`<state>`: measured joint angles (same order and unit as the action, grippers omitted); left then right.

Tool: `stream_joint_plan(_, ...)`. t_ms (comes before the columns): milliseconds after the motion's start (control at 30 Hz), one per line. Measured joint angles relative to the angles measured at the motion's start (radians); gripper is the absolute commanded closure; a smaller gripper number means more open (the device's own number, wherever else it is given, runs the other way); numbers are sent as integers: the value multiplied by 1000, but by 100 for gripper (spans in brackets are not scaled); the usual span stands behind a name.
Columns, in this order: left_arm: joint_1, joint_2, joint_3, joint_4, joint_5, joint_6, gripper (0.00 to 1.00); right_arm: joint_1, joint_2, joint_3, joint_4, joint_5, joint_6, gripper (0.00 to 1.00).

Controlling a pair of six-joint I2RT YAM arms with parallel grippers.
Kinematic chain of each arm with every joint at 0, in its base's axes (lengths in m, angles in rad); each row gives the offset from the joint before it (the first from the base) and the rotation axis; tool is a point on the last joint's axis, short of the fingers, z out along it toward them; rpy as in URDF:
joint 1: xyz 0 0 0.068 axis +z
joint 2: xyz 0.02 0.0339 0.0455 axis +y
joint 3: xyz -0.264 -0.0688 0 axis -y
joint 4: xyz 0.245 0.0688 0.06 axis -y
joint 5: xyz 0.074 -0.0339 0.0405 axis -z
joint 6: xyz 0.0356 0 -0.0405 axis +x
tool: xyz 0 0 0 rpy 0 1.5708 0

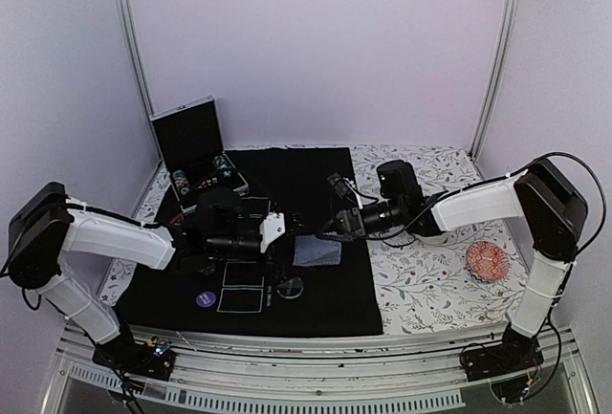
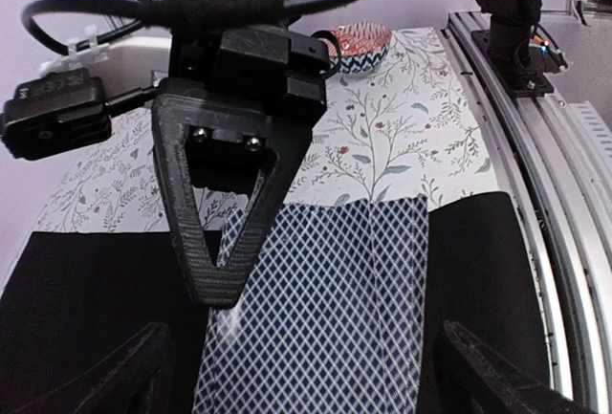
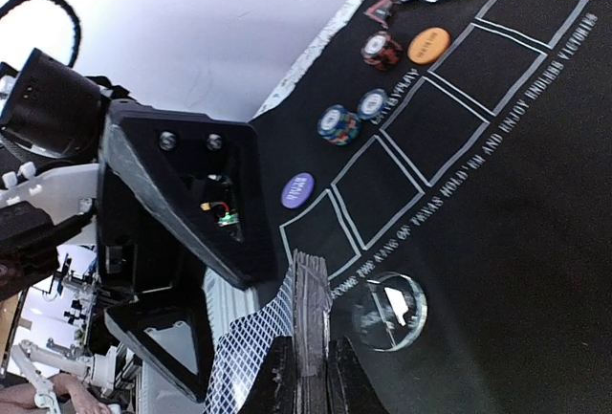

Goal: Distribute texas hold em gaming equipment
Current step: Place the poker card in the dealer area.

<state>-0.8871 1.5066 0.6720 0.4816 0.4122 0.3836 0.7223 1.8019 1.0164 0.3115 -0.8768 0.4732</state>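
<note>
Left gripper (image 2: 306, 368): fingers (image 2: 115, 374) spread wide, holding nothing. The lattice-back deck is held up in the right gripper, over the black felt mat (image 2: 86, 280). It sits ahead of and between those fingers, with the long axis running along the left arm's reach toward the floral tabletop (image 2: 411, 127).

Right gripper (image 3: 311, 376): narrow, pinching the deck (image 3: 311, 314) on edge. It hangs above the bare mat, facing the left gripper. Clear disc (image 3: 387, 311) is on the mat just beside the deck. Purple disc (image 3: 298, 189) and striped chips (image 3: 335, 124) are farther off along the printed boxes.

Judgement: this is the dealing step. The deck sits straight ahead of the left fingers and a little higher. Left is the free hand and the nearer one, so the next card likely comes off the deck to it. It must close on a deck card. Risk: dragging the held deck out of place.
</note>
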Motion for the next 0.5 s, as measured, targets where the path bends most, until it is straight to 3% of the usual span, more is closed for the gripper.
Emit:
stream_joint_plan(400,72,135,110,-68,92,66,2,-118,259,21,35,-15,-22,98)
stream_joint_plan(500,79,188,163,-118,98,86,2,-125,306,47,38,-28,-26,89)
